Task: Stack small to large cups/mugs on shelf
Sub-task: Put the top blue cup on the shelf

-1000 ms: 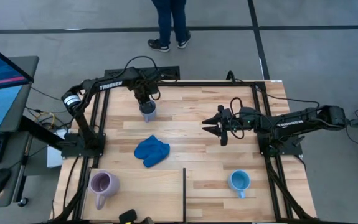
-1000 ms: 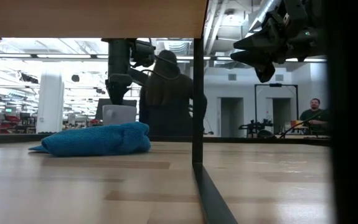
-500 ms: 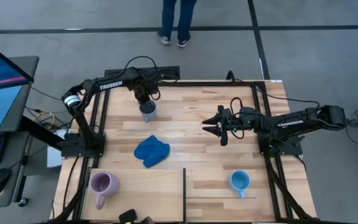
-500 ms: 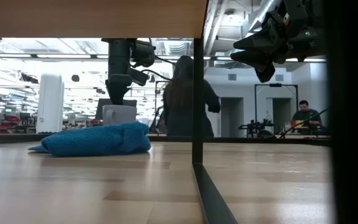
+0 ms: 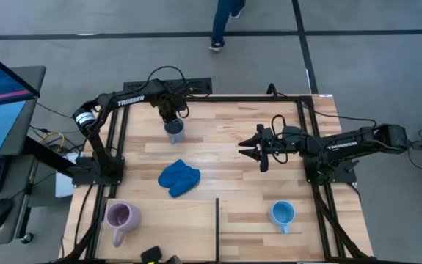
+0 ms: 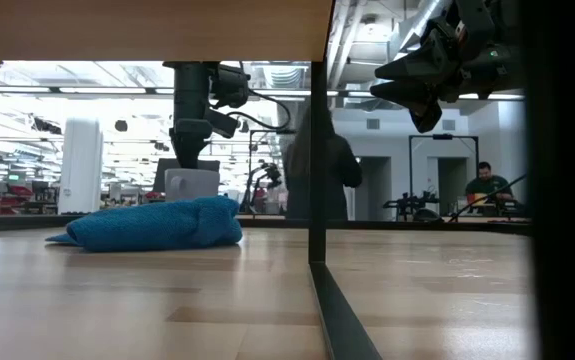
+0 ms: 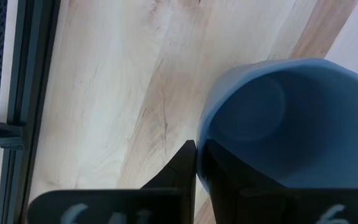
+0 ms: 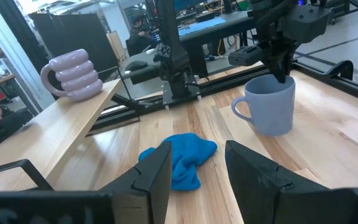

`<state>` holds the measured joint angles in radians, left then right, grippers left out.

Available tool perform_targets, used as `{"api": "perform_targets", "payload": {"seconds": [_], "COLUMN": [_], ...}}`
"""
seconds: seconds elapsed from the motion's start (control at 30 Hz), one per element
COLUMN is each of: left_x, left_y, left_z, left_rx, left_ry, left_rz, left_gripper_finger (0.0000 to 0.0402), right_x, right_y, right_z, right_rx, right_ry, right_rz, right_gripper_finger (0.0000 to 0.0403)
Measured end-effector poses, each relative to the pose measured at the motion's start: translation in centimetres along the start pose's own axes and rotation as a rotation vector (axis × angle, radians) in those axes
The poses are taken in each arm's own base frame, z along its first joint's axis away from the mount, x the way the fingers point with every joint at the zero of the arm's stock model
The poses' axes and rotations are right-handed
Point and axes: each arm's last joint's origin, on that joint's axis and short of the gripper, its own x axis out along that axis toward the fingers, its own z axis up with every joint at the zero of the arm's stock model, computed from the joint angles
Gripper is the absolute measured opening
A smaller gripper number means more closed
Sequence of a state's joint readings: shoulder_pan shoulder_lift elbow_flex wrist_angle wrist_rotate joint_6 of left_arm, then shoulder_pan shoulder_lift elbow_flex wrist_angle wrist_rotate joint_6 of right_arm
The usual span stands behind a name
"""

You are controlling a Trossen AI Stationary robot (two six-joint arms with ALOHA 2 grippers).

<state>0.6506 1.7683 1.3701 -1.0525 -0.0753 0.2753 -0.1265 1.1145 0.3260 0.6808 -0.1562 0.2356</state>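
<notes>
The dull grey-blue mug [image 5: 174, 133] stands on the table near its far left; my left gripper [image 5: 171, 121] comes down on it and is shut on its rim. The mug's handle [image 8: 241, 109] points toward the near edge. The pale lilac mug [image 5: 120, 217] stands on the shelf [image 5: 170, 220] at the near left. A bright light blue mug [image 5: 282, 214] stands at the near right. My right gripper [image 5: 242, 147] hovers open above mid-table, right of centre, pointing level toward the left with nothing between its fingers. My left gripper pinches the grey-blue mug's wall at the rim [image 7: 205, 140], on the mug's far side. One finger [image 7: 228, 177] is inside the mug and one [image 7: 180, 167] is outside. The fingers come from above, pointing down. The mug stays upright, its base on the table.
A royal-blue cloth lump [image 5: 179, 178] lies mid-table between the grey-blue mug and the shelf. A dark upright divider [image 5: 217, 220] bounds the shelf's right end. Dark frame rails run along the table's left, far and right edges. A person [image 6: 319, 170] walks beyond the far edge.
Both arms and all mugs have kept still. The person beyond the table's far edge has walked toward the right.
</notes>
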Motion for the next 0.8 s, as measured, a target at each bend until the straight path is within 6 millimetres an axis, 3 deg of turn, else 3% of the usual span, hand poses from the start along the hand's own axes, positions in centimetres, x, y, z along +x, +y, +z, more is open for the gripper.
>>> {"api": "perform_targets", "payload": {"seconds": [0.8], "left_x": [-0.23], "left_y": [0.18], "left_z": [0.04], "left_rx": [-0.025], "left_ry": [-0.003], "left_rz": [-0.014], "left_gripper_finger": [0.0002], "right_x": [0.0], "right_y": [0.0], "right_z": [0.0], "right_rx": [-0.008], "right_ry": [0.0], "right_rz": [0.0], "right_gripper_finger": [0.0171]}}
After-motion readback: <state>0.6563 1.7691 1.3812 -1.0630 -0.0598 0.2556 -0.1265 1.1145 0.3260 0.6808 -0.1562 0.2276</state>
